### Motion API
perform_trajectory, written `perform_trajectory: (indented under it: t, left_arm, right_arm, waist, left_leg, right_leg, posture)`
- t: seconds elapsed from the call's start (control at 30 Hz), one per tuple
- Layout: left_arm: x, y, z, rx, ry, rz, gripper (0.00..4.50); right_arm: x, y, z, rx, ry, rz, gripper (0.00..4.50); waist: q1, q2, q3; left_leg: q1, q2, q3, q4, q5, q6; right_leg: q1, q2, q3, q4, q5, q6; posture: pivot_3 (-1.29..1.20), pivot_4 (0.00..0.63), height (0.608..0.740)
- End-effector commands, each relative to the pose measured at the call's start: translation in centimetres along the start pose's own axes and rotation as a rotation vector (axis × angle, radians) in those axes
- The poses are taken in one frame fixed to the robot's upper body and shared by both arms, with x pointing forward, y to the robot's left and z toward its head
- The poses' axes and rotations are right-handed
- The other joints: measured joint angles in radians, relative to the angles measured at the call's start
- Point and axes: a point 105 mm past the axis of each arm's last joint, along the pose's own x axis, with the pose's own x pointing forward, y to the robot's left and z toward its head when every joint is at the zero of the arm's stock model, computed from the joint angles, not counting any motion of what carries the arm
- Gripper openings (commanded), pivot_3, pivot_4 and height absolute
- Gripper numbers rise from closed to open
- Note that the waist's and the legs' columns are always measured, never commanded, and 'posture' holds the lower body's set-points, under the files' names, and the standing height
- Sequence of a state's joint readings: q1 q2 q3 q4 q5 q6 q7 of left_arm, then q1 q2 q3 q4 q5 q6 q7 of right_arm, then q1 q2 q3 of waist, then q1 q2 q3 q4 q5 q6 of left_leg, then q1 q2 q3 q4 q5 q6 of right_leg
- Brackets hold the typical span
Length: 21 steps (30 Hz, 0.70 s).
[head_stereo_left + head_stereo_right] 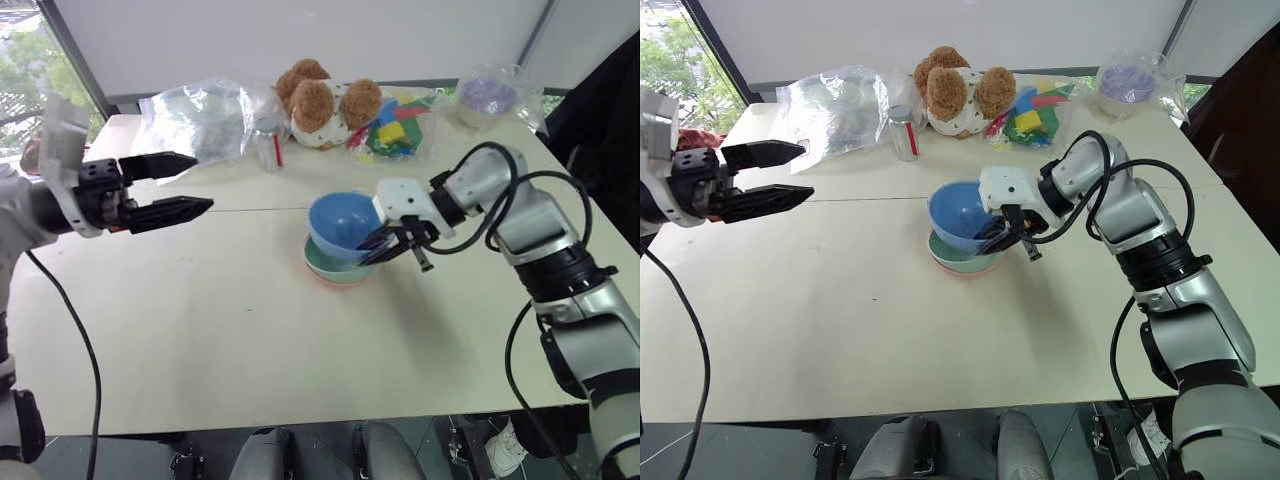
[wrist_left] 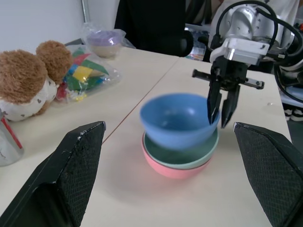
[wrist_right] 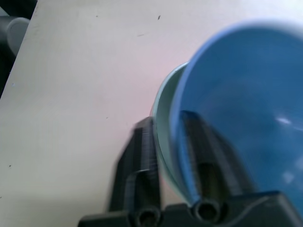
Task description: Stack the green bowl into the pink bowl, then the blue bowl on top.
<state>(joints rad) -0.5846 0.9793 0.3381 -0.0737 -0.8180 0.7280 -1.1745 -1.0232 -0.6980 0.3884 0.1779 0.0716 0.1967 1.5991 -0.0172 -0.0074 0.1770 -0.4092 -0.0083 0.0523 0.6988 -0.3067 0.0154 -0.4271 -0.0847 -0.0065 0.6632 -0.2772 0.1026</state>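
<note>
The pink bowl (image 2: pixel 174 169) sits near the middle of the table (image 1: pixel 220 330) with the green bowl (image 2: pixel 191 154) nested inside it. The blue bowl (image 1: pixel 338 222) rests tilted on top of the green one, leaning toward my right. My right gripper (image 1: pixel 396 246) points down at the blue bowl's right rim. One finger is inside the bowl and the other is outside. In the right wrist view the outer finger (image 3: pixel 137 161) stands a little off the bowl wall, so the jaws are open around the rim. My left gripper (image 1: pixel 203 183) hovers wide open and empty, well to the left.
Along the far edge lie a crumpled clear plastic bag (image 1: pixel 200 115), a small can (image 1: pixel 268 145), a brown teddy bear (image 1: pixel 325 100), a bag of colourful toys (image 1: pixel 400 125) and a bagged purple item (image 1: pixel 488 95).
</note>
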Motion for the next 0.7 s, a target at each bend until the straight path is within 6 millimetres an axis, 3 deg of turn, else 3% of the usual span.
perform_trajectory:
  t: [0.03,0.13,0.3,0.47,0.6,0.7]
  left_arm:
    - [-0.6,-0.4,1.4,0.056,-0.024,0.011,4.50]
    - [-0.6,-0.7,1.3,0.043,-0.021,-0.007,4.50]
    - [-0.7,-1.0,0.8,0.047,0.020,-0.007,4.50]
    - [-0.6,-1.5,0.4,0.067,0.065,-0.007,4.50]
    - [-0.8,-1.8,0.5,0.073,0.072,-0.002,4.50]
    - [-1.3,-2.2,0.3,0.063,0.093,0.010,4.50]
  right_arm:
    - [-0.6,-0.5,1.1,-0.056,-0.009,-0.023,2.91]
    - [-1.8,-0.8,2.4,-0.062,-0.055,-0.057,4.41]
    - [-5.3,-1.7,4.1,-0.011,-0.153,-0.215,4.46]
    - [-9.9,-1.2,4.6,0.105,-0.258,-0.394,4.46]
    - [-11.9,-0.1,5.3,0.214,-0.354,-0.440,4.46]
    - [-13.6,2.3,3.5,0.374,-0.355,-0.508,4.46]
  waist:
    - [0.000,0.000,0.000]
    - [0.000,0.000,0.000]
    - [0.002,0.000,0.000]
    - [0.005,0.000,0.000]
    - [0.002,0.000,0.000]
    - [0.003,0.000,0.000]
  left_leg:
    - [0.000,0.000,0.000,0.000,0.000,0.000]
    - [0.000,0.000,0.000,0.000,0.000,0.000]
    - [0.000,0.000,0.000,0.000,0.000,0.000]
    - [0.000,0.000,-0.001,-0.001,0.000,0.000]
    - [0.000,0.000,-0.001,-0.002,0.000,0.000]
    - [0.000,0.000,-0.001,-0.002,-0.001,0.001]
  right_leg:
    - [0.000,0.000,0.000,0.000,0.000,0.000]
    - [0.000,0.000,0.000,0.000,0.000,0.000]
    - [0.000,0.000,0.000,0.000,0.000,0.000]
    - [0.000,-0.002,0.000,-0.001,0.000,0.000]
    - [0.000,-0.003,0.000,-0.002,0.000,0.000]
    - [0.000,-0.003,0.000,-0.002,0.000,0.000]
  posture:
    - [0.00,0.150,0.740]
    - [0.00,0.150,0.740]
    - [0.00,0.150,0.740]
    - [0.00,0.150,0.740]
    - [0.00,0.150,0.740]
    - [0.00,0.150,0.740]
